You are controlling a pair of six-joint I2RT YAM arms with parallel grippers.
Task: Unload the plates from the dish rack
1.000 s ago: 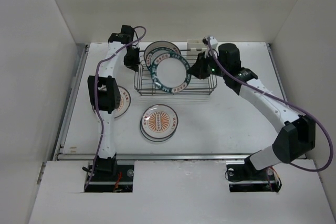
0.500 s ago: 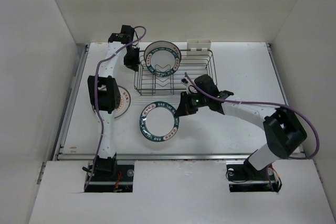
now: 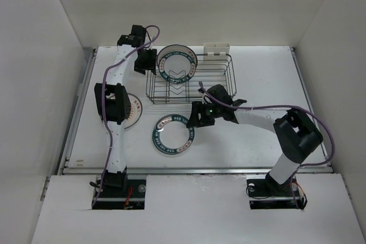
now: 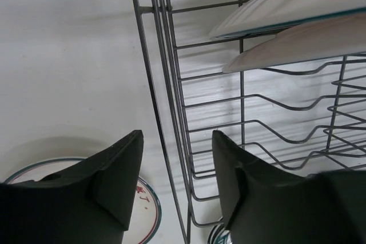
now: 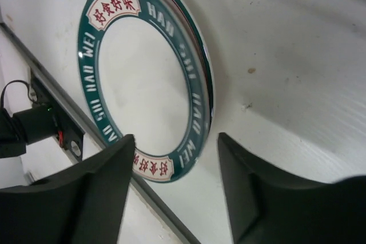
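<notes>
The dark wire dish rack (image 3: 231,78) stands at the back middle of the table. Two plates (image 4: 297,4) lean in its far left slots; the front one (image 3: 177,62) has a teal rim. A teal-rimmed plate (image 3: 173,134) lies on the table in front of the rack, stacked on another plate. My right gripper (image 3: 196,117) is open just right of that stack, its jaws apart over the plate's edge (image 5: 200,101) and holding nothing. My left gripper (image 3: 148,61) is open with its jaws on either side of the rack's left rim (image 4: 178,112).
Another plate (image 3: 134,111) lies left of the rack, half hidden under my left arm; its edge shows in the left wrist view (image 4: 146,198). A white holder (image 3: 216,50) is clipped on the rack's back rim. White walls enclose the table on three sides.
My right gripper carried the teal-rimmed plate out of the rack, laid it on the orange-centred plate and opened. My left gripper, shut at the rack's left rim, has opened.
</notes>
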